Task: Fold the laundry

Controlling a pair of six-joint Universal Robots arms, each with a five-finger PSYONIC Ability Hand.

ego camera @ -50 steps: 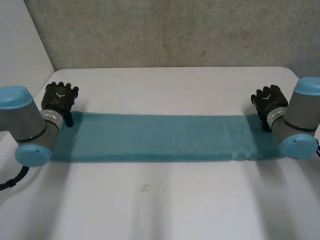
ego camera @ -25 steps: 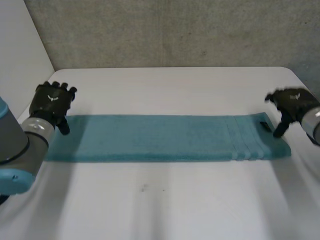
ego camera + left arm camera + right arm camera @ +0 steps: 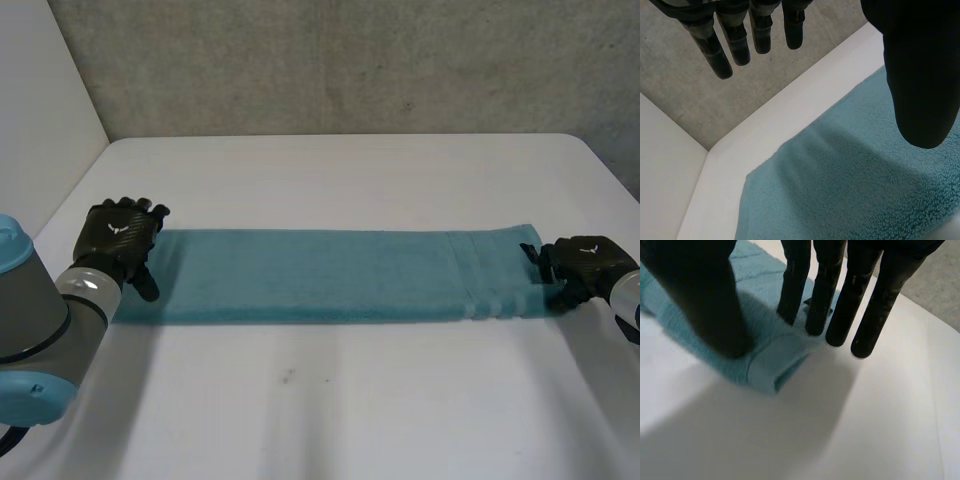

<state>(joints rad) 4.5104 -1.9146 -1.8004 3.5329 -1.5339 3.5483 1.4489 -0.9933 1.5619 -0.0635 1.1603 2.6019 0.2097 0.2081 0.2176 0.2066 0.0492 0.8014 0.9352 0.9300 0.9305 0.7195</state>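
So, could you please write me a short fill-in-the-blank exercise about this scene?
The towel lies on a ___ table. The right hand is at the end with stitched ___. The left hand holds its thumb above the ___.
Missing words: white; stripes; towel.

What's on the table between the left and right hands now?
The long teal towel lies flat there, its ends reaching the left hand and the right hand; nothing else is on that stretch, as the head view shows.

The left robot hand (image 3: 118, 235) and right robot hand (image 3: 580, 262) moved nearer, the right one onto its towel (image 3: 320, 275) end.
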